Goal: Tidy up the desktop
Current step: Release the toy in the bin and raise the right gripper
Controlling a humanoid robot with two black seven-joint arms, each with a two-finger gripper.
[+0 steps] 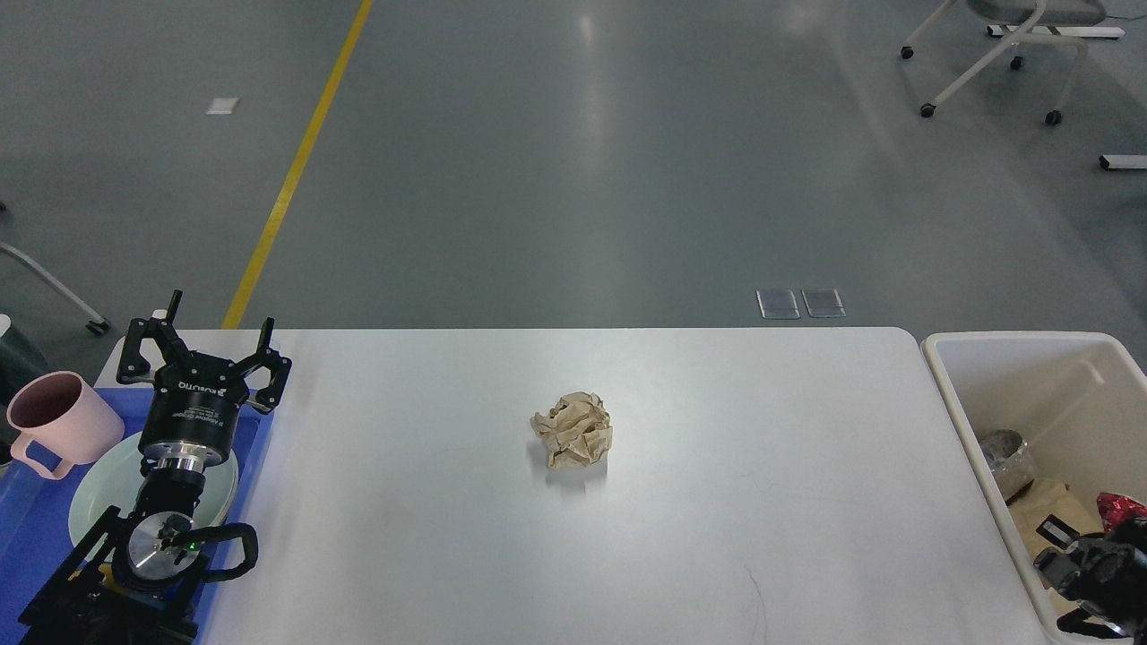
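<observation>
The white desktop (717,502) fills the lower half of the view. A crumpled brown paper ball (573,430) lies near its middle. My left gripper (208,339) is open and empty, pointing up over the blue tray's right edge, far left of the ball. My right gripper (1089,573) is dark and low inside the cream bin at the bottom right corner. Its fingers cannot be told apart. A red object (1120,509) shows just above it, and I cannot tell whether it is held.
A blue tray (27,528) at the left holds a pink mug (56,419) and a pale green plate (94,488). The cream bin (952,358) by the table's right edge holds a silvery wad (1004,452) and brown paper (1044,511).
</observation>
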